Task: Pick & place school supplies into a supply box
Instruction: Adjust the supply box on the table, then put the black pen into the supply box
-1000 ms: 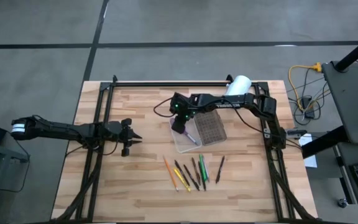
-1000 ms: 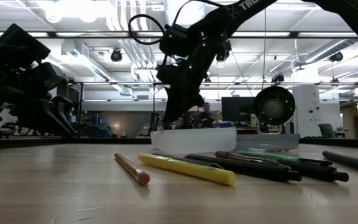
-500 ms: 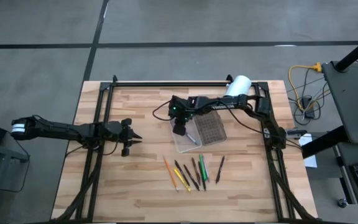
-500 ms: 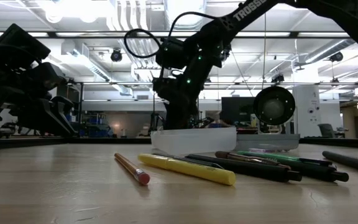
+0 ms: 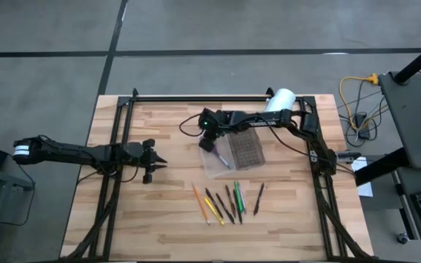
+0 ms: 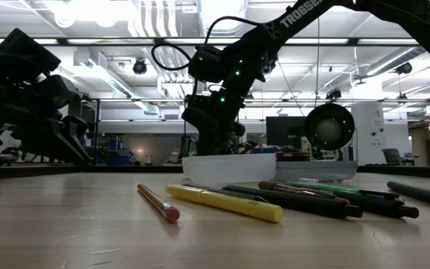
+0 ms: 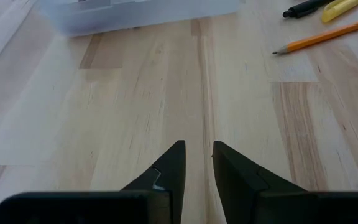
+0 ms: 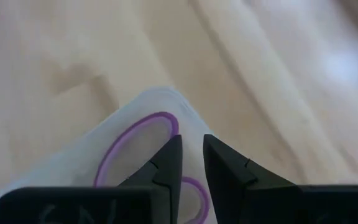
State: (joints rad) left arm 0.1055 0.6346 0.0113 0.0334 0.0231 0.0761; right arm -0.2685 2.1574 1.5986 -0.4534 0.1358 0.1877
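The supply box lies open in the middle of the table, its whitish tray [image 5: 216,165] beside the grey ribbed lid half [image 5: 247,152]. Purple-handled scissors [image 5: 225,161] lie inside the tray, and their loops [image 8: 135,146] show under my right gripper. My right gripper [image 5: 206,144] is slightly open and hangs tilted over the tray's far left corner [image 8: 160,99]. Several pens and pencils [image 5: 224,203] lie flat on the wood nearer the near edge: an orange pencil [image 6: 157,202], a yellow pen [image 6: 222,203], and green and dark ones. My left gripper [image 5: 163,162] waits slightly open at the left. My right gripper [image 8: 192,142] points down at a slant over the tray's corner beside the scissors' handle loops. The fingers themselves hide the spot below them, so I cannot tell whether they touch the tray or the scissors.
A white cylinder [image 5: 281,99] lies at the far right of the table. Black frame rails [image 5: 115,157] run along both sides and the far edge. Bare wood [image 7: 166,93] lies between my left gripper and the box. One dark pen [image 5: 258,199] lies a little apart on the right.
My right gripper dipped over the tray's left part, then drew back toward the tray's far left corner, rose slightly and tipped to a slant. The scissors stayed in the tray. The left arm kept still.
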